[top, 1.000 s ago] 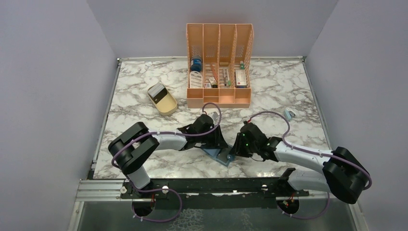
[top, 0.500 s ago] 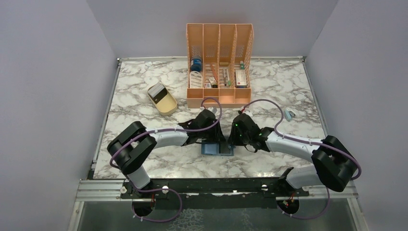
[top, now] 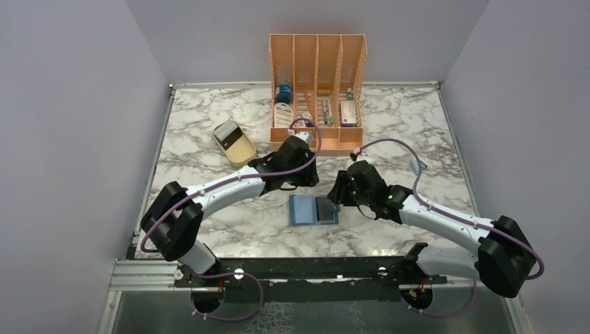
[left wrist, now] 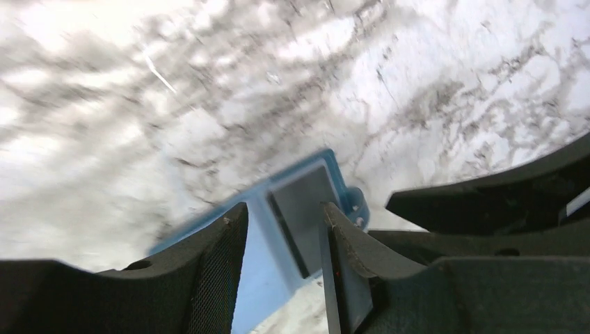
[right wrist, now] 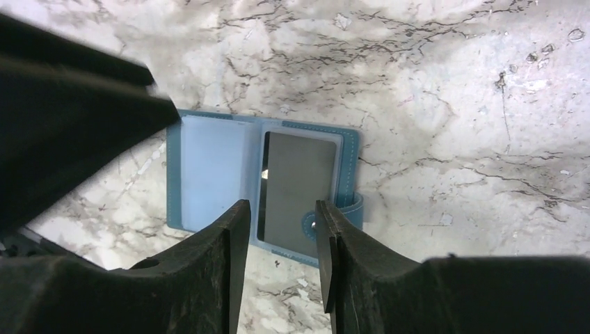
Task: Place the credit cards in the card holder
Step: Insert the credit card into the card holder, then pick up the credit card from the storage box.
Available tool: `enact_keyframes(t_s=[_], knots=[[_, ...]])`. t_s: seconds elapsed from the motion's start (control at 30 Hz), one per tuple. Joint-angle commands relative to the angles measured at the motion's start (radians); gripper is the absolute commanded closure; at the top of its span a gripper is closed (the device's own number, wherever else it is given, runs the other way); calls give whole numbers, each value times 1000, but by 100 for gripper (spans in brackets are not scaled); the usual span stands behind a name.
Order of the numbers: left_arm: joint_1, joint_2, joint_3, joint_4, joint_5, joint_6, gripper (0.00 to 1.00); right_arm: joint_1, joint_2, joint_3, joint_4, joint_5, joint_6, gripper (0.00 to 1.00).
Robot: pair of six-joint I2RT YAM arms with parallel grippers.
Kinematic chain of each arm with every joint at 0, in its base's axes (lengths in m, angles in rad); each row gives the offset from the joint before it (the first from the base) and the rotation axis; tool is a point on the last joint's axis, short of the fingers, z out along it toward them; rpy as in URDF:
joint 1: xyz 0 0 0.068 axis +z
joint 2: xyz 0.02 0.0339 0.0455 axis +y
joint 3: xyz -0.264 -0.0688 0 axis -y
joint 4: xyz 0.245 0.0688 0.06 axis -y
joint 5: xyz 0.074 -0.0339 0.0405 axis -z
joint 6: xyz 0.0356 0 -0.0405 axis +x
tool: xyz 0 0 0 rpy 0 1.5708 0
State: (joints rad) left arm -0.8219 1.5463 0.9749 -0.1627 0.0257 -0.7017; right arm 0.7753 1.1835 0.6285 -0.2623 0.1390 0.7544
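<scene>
The teal-blue card holder [top: 313,209] lies open and flat on the marble, light blue inside, with a grey pocket face [right wrist: 299,184] in its right half and a snap tab [right wrist: 351,209]. My left gripper [top: 303,179] hovers just beyond its far edge, open and empty; in its wrist view [left wrist: 282,236] the holder [left wrist: 299,202] shows between the fingers. My right gripper [top: 339,195] sits at the holder's right edge, also open and empty [right wrist: 278,236]. Greyish credit cards [top: 226,130] rest in the far end of the beige tray [top: 240,149].
An orange slotted organiser [top: 318,90] with small items stands at the back centre, close behind the left gripper. A small light-blue object [top: 418,165] lies at the right, under the right arm's cable. Walls close the table on three sides.
The holder, tilted between both grippers a second ago, now lies flat and open. Both grippers have opened wider and drawn off it, the left toward the organiser, the right to the holder's right edge.
</scene>
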Motion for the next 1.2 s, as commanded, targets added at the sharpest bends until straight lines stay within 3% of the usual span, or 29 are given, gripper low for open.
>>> enact_keyframes(t_s=[0.0,0.17,0.43,0.53,0.67,0.93,1.17], knots=[[60,-45,121,-184,-125,248,56,-1,-45,-18,-23,-59,-11,59],[109,-87,188,-238,-177,527,53,-1,-94,-22,-35,-95,-12,58],[296,-5,305,-364,-373,788,44,-1,-160,-15,-57,-143,13,58],[373,44,337,-360,-414,824,44,-1,-163,-14,-65,-156,23,58],[459,105,365,-302,-343,879,44,-1,-156,-1,-81,-160,23,58],[530,280,421,-209,-424,1042,44,-1,-168,26,-124,-133,27,58],[573,379,471,-173,-447,1092,45,-1,-162,34,-150,-126,46,58]])
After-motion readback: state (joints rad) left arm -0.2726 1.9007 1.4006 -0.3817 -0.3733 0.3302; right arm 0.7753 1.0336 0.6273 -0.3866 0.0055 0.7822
